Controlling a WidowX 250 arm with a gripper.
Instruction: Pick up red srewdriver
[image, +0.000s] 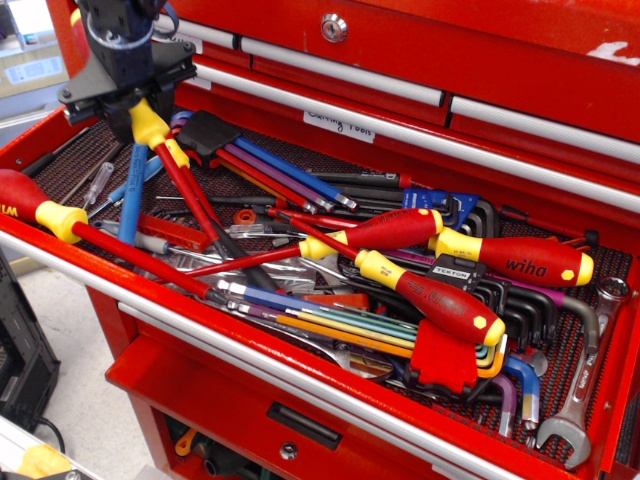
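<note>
The red screwdriver (183, 183) is tilted steeply, handle end up. Its yellow collar shows just below my gripper (133, 103), and its long thin red shaft slants down to the right, with the tip lying among the tools near the drawer's middle. My gripper is at the upper left, above the drawer's back left corner, shut on the screwdriver's handle. The handle is mostly hidden between the black fingers.
The open red drawer (250, 352) is full of tools. A bigger screwdriver (45, 210) lies along the front left. Stubbier red-and-yellow screwdrivers (520, 264) lie mid-right. Coloured hex keys (330, 322), a blue-handled tool (130, 200) and a wrench (585, 395) surround them. Closed drawers stand behind.
</note>
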